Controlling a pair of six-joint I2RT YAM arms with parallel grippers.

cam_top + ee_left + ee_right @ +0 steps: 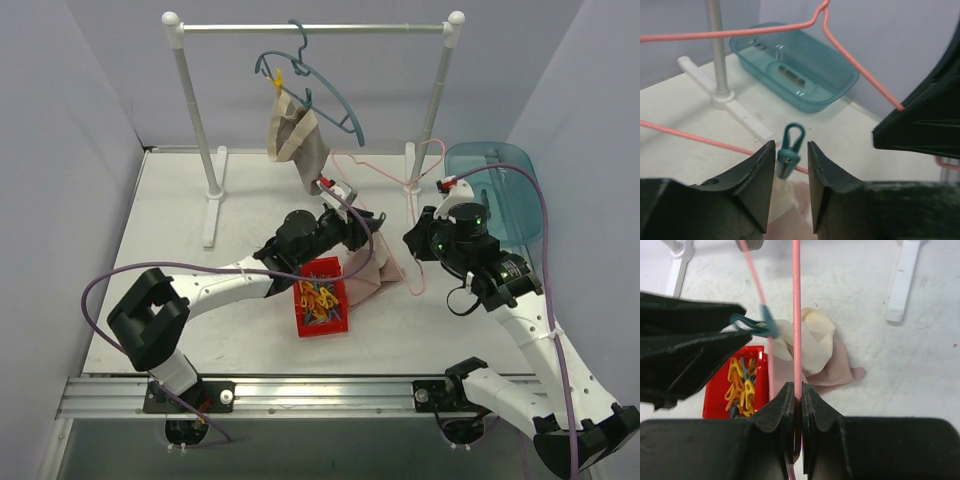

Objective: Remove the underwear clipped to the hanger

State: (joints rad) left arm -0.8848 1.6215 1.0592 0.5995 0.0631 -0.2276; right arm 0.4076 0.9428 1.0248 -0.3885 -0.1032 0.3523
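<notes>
Pink wire marks the hanger [411, 205] in the overhead view. The right jaws hold it off the surface [170, 240], in front of the rack's right post [434, 100]. The underwear [378, 268] sags from it onto the surface just right of the red box of clips [320, 305]. The left arm [240, 282] reaches past the box to the same spot, so both arms crowd the middle. Open surface lies to the far left, and a teal tub [500, 185] sits at the right edge. A second garment [297, 140] hangs from the rail [310, 28]. The clip holding the underwear is too small to find from here.

From the left wrist, the left jaws stand parted with a teal clip [786, 161] between them, pinched on the hanger wire. Whether they touch it I cannot tell. The cloth shows only as a pale sliver below, cut off by the jaws. A dark block at the right edge hides the wire's far run.

From the right wrist, the right jaws are closed on one hanger wire. A second wire just to its left carries the clip, at the tip of the left jaws, which come in from the left and cover part of the red box. The underwear runs from the clip down to a crumpled heap, with bare surface to its right.
</notes>
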